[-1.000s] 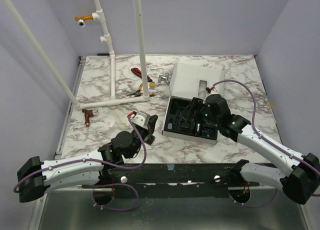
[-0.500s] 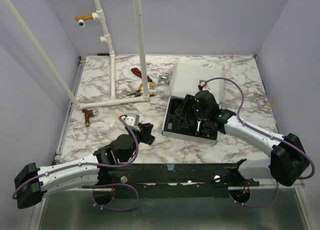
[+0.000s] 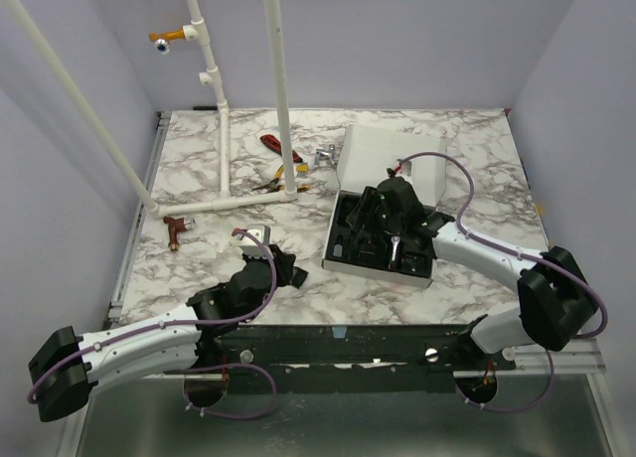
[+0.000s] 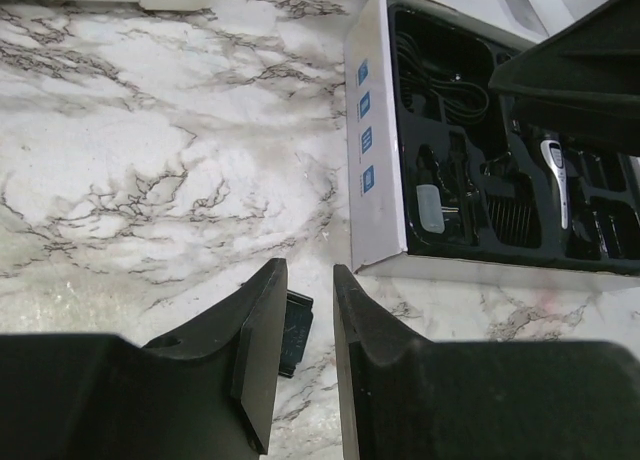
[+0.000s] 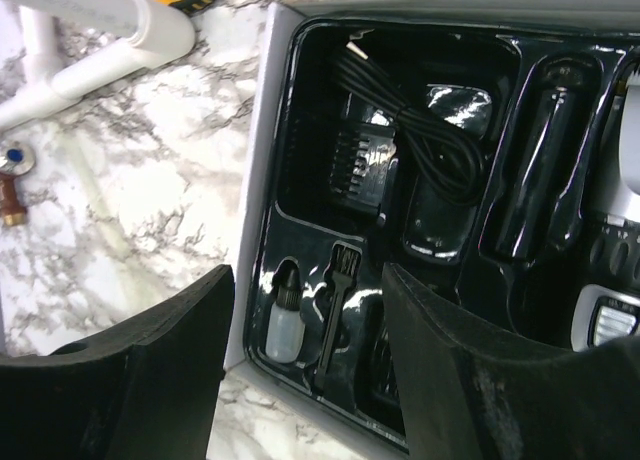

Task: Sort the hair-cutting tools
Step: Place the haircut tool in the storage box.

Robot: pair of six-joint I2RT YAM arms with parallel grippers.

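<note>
The open kit box [image 3: 335, 257] stands right of centre, its black tray holding hair-cutting tools. In the right wrist view the tray shows a coiled cord [image 5: 425, 140], a comb guard [image 5: 362, 165], a black clipper body [image 5: 540, 185], a small brush [image 5: 337, 305] and a little white bottle [image 5: 283, 328]. My right gripper [image 5: 305, 280] [image 3: 375, 214] hovers open over the tray's left end, holding nothing. My left gripper [image 4: 307, 270] [image 3: 287, 269] is low over the marble left of the box. Its jaws are slightly apart, with a small black piece [image 4: 294, 330] lying on the table by the left finger. The silver-tipped clipper [image 4: 555, 175] lies in the tray.
The box's white lid [image 3: 383, 157] stands open behind it. A white pipe frame [image 3: 224, 194] rises at the back left, with red- and yellow-handled tools [image 3: 278, 151] near it. A reddish-brown T-shaped piece [image 3: 176, 228] lies at the left.
My left gripper's jaws have parted and the arm has drawn slightly left. My right gripper has moved left and farther back across the box.
</note>
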